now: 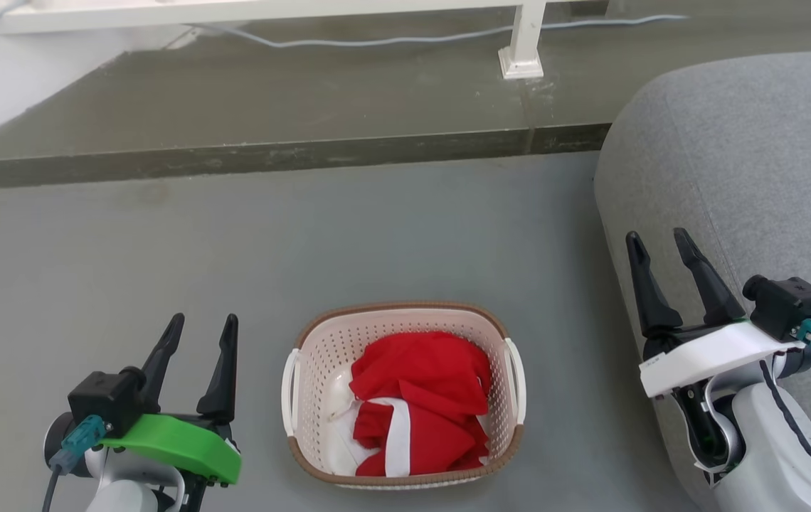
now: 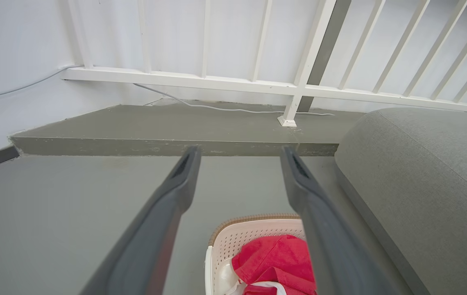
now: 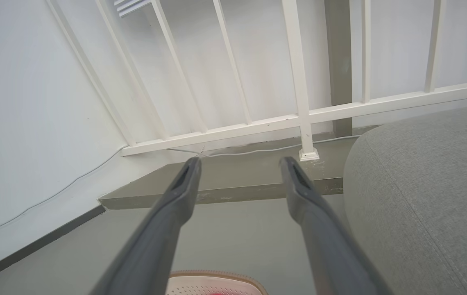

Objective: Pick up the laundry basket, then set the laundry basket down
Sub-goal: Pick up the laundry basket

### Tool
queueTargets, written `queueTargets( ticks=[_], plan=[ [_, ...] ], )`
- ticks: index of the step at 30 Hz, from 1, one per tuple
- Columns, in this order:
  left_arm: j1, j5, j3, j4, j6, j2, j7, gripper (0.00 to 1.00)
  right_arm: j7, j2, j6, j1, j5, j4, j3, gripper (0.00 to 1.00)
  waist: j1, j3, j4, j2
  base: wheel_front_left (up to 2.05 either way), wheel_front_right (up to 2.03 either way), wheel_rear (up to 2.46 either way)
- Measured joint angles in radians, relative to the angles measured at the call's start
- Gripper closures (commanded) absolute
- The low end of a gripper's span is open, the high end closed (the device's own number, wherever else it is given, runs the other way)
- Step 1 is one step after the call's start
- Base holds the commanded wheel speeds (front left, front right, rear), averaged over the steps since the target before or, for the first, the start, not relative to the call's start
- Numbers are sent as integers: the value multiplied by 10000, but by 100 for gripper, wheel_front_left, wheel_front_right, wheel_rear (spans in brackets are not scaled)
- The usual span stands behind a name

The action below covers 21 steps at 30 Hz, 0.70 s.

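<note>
Green housing marks the left gripper (image 1: 204,320) at the lower left of the head view. Its two dark fingers point forward, moderately parted and holding nothing. White housing marks the right gripper (image 1: 656,236) at the lower right. Its fingers are likewise parted and empty, and it is set close against a grey sofa (image 1: 733,163).

Between the two grippers, the laundry basket (image 1: 400,307) stands upright on the grey floor (image 1: 306,235). It is cream perforated plastic with a brown woven-look rim. A crumpled red cloth (image 1: 420,384) with white bands lies inside.

The basket has a white handle on each side. The left handle (image 1: 289,391) faces the left gripper and the right handle (image 1: 517,380) faces the right gripper. The basket looks somewhat wider side to side than front to back, so its long axis seems to run across the robot, from one gripper towards the other.

Neither gripper touches the basket. The left gripper looks nearer to its handle. The right gripper sits farther out to the side and farther forward.

In the left wrist view, the basket lies low and between the fingers. In the right wrist view, its rim shows at the bottom edge, between the fingers. By this layout, each gripper would need to come inward and down to reach its handle.

Beyond the basket the floor is bare up to a low step (image 1: 270,153). On the step stand a white railing post (image 1: 523,43) and a pale cable (image 1: 377,39).
</note>
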Motion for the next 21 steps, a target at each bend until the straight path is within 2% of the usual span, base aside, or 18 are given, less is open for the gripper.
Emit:
queueTargets(
  ticks=[12, 21],
  plan=[
    [-15, 293, 58, -54, -75, -17, 0, 0, 0, -88, 0, -11, 0, -102, -151, 0, 0, 750, -26, 0, 0, 0, 0],
    [-458, 291, -316, 539, -182, 27, 0, 0, 0, -82, 0, -76, 96, 203, -58, 0, 0, 1570, -14, 0, 0, 0, 0]
  ],
)
